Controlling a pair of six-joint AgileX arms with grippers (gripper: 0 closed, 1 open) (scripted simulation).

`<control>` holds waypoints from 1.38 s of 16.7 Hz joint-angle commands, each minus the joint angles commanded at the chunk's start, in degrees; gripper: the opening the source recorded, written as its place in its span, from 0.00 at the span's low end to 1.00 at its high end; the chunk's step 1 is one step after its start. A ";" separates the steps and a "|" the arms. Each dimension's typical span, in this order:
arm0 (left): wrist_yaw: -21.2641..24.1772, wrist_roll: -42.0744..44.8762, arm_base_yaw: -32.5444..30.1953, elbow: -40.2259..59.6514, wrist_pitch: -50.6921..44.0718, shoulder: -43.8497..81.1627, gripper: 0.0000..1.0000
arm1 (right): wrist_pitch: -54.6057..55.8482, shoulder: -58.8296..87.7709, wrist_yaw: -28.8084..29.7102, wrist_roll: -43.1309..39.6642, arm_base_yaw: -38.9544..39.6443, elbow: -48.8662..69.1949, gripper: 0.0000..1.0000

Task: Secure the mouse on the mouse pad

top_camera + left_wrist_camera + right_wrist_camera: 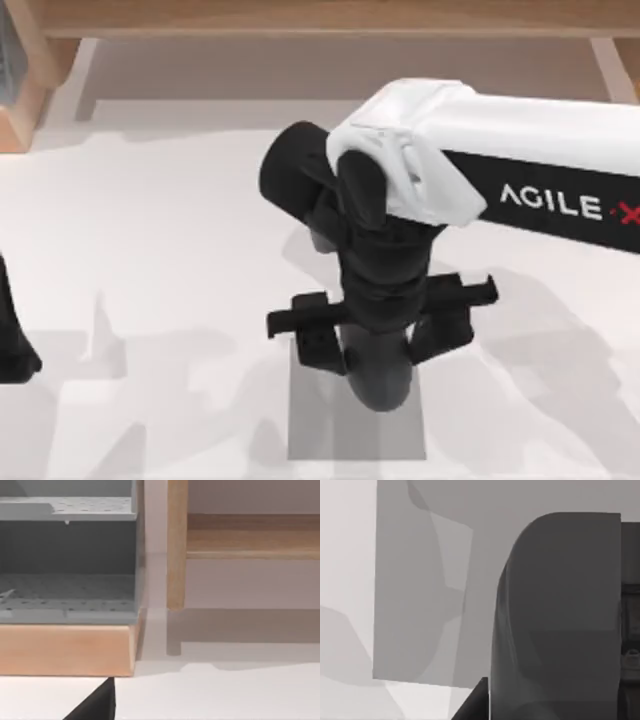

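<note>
The black oval mouse [381, 378] sits over the grey mouse pad [320, 430] near the table's front middle, its rounded end toward the front edge. My right gripper [380, 345] reaches down from above, one finger against each side of the mouse, shut on it. In the right wrist view the mouse [560, 620] looms close over the mouse pad [420, 580]; I cannot tell whether it touches the pad. My left arm [12, 345] stays parked at the table's left edge, with a dark tip [95, 705] of it in its wrist view.
A wooden rack with grey perforated shelves [65, 590] stands at the back left, its corner [20, 90] in the top view. A wooden rail [320, 15] runs along the back. White tabletop [150, 250] lies open to the pad's left.
</note>
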 joint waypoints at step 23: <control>0.00 0.00 0.00 0.00 0.00 0.00 1.00 | 6.86 0.75 -2.53 8.92 2.47 -4.51 0.00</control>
